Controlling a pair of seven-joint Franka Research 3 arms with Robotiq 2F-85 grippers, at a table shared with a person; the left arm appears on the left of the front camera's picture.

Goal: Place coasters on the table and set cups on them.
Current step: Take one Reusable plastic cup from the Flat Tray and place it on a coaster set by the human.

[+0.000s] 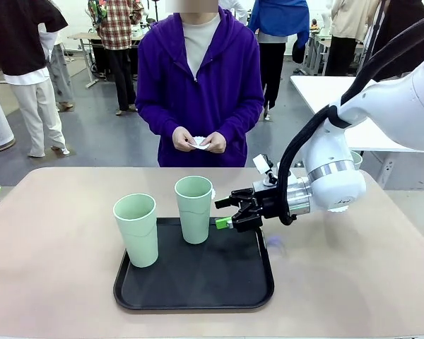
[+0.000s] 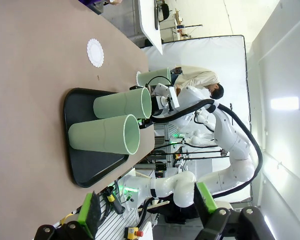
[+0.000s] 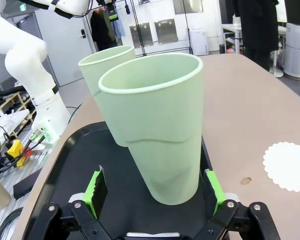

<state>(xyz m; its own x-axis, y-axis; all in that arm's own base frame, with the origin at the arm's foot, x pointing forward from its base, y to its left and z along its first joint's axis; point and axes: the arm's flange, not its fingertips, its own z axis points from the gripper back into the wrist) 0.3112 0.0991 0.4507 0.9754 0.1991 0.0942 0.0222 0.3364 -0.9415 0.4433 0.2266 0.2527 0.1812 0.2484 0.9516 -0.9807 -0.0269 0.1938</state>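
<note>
Two mint-green cups stand on a black tray (image 1: 198,286): one at the left (image 1: 136,229) and one farther back (image 1: 193,209). My right gripper (image 1: 221,212) is open and level with the tray, its fingers still short of the rear cup (image 3: 162,135); its pads (image 3: 96,187) stand just clear of the cup's base. One white coaster (image 3: 290,166) lies on the beige table (image 1: 56,212) beyond the tray. The person holds more coasters (image 1: 200,143) in both hands. My left gripper (image 2: 145,207) is open and holds nothing, well back from the cups (image 2: 107,135).
A third green cup (image 2: 155,77) stands beyond the tray, near the right arm (image 1: 332,180). The person in a purple hoodie (image 1: 201,85) stands at the far edge. A white table (image 1: 325,92) is behind at the right. Bare tabletop lies on both sides of the tray.
</note>
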